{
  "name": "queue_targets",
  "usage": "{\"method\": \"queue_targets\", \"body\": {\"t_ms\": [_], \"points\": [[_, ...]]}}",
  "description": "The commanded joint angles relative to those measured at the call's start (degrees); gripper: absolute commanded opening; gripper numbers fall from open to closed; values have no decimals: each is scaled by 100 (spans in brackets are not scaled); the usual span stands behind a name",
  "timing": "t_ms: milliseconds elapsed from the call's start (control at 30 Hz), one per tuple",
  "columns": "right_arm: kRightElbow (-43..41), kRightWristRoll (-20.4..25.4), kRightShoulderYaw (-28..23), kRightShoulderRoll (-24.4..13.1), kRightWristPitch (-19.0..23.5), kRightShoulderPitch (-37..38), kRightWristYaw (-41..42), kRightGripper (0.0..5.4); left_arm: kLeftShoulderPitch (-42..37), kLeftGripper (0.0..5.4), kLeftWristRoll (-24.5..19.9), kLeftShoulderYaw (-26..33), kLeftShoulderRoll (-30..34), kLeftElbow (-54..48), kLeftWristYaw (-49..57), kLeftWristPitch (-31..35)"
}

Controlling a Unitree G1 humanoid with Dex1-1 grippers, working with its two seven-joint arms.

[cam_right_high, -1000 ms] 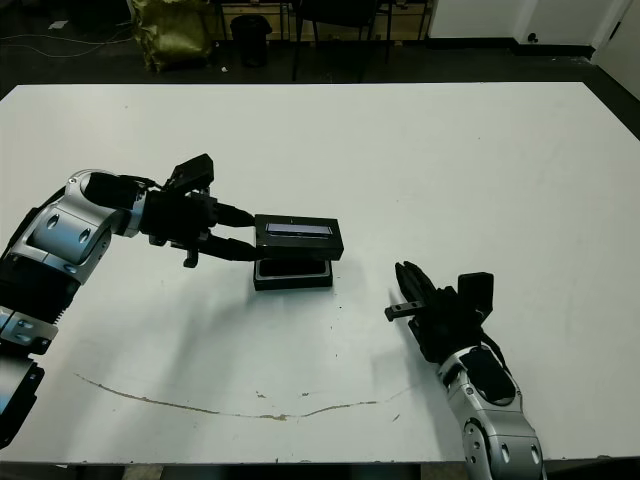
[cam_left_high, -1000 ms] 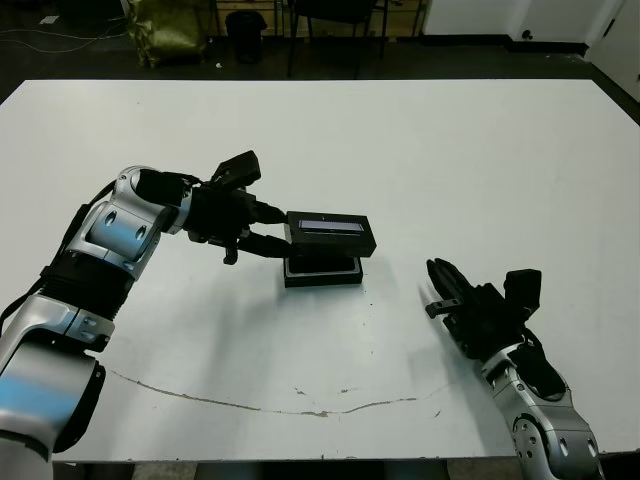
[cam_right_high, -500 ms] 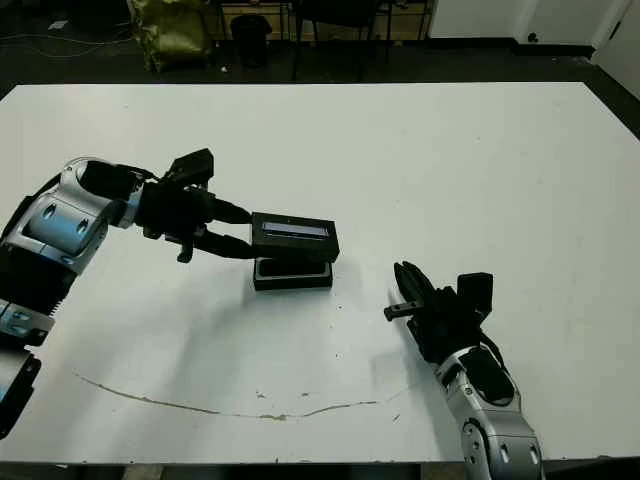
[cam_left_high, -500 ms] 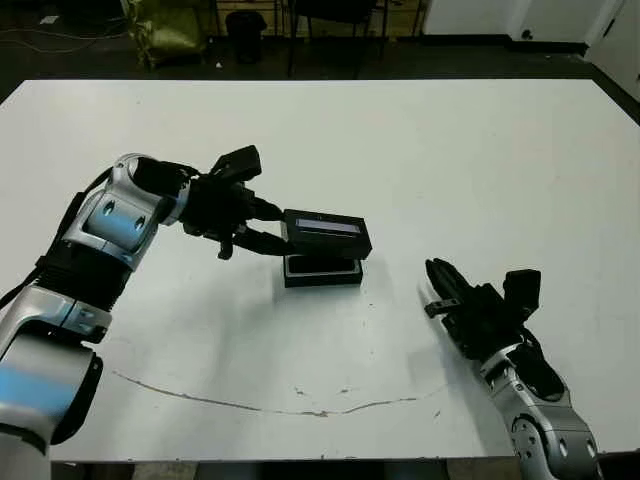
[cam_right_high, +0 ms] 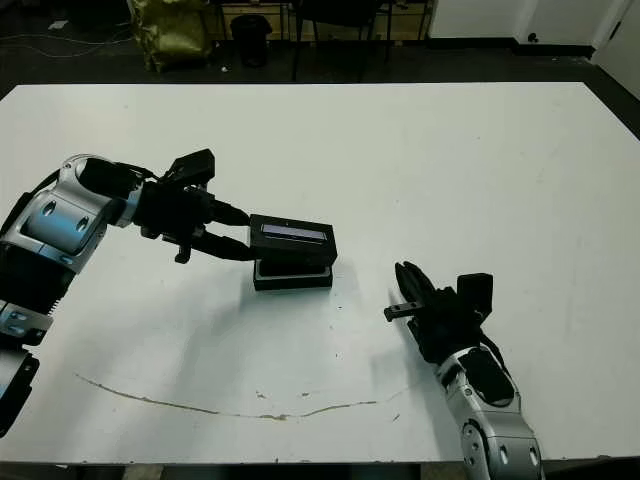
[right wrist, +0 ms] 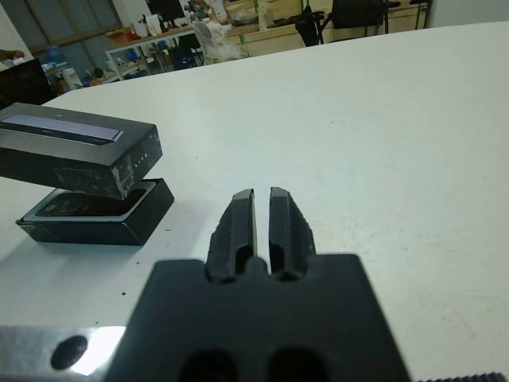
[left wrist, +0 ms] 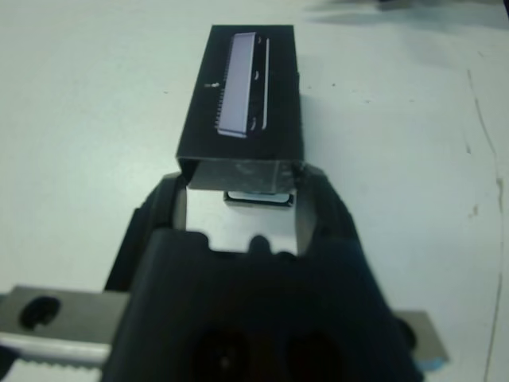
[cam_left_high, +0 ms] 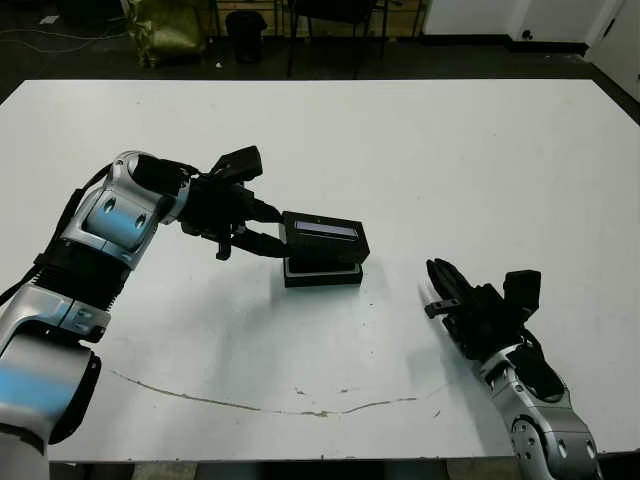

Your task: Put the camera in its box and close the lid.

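Fingers of the left gripper (cam_left_high: 272,229) are pinching the lid (cam_left_high: 323,238), holding it tilted just above the box (cam_left_high: 321,272) — arm reaching toward 3 o'clock. At 5 o'clock, the right gripper (cam_left_high: 437,283) is resting low, fingers pressed together.

Lab or workshop, large white table (cam_left_high: 480,150), dark floor, chair legs (cam_left_high: 335,45), olive bag (cam_left_high: 165,30), cluttered desks (right wrist: 167,48) and windows (right wrist: 67,24) beyond

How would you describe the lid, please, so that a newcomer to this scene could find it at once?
On the white table, follow the left gripper to its fingertips: the lid is the black cover clamped there. It hovers, tilted, just above the white-lined box and, unlike it, carries a long grey-blue strip on top.
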Motion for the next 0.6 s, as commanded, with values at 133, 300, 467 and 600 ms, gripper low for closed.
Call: {"method": "queue_targets", "body": {"t_ms": [133, 300, 467, 600], "points": [[-16, -108, 12, -42, 106, 58, -104, 0, -14, 190, 67, -57, 33, -5, -3, 24], [7, -69, 0, -22, 75, 66, -92, 0, -4, 190, 67, -70, 14, -75, 20, 78], [-2, -97, 6, -31, 72, 78, -120, 0, 23, 190, 56, -85, 5, -182, 33, 185], [40, -9, -15, -30, 52, 80, -45, 0, 48, 190, -5, -87, -29, -222, -21, 236]]}}
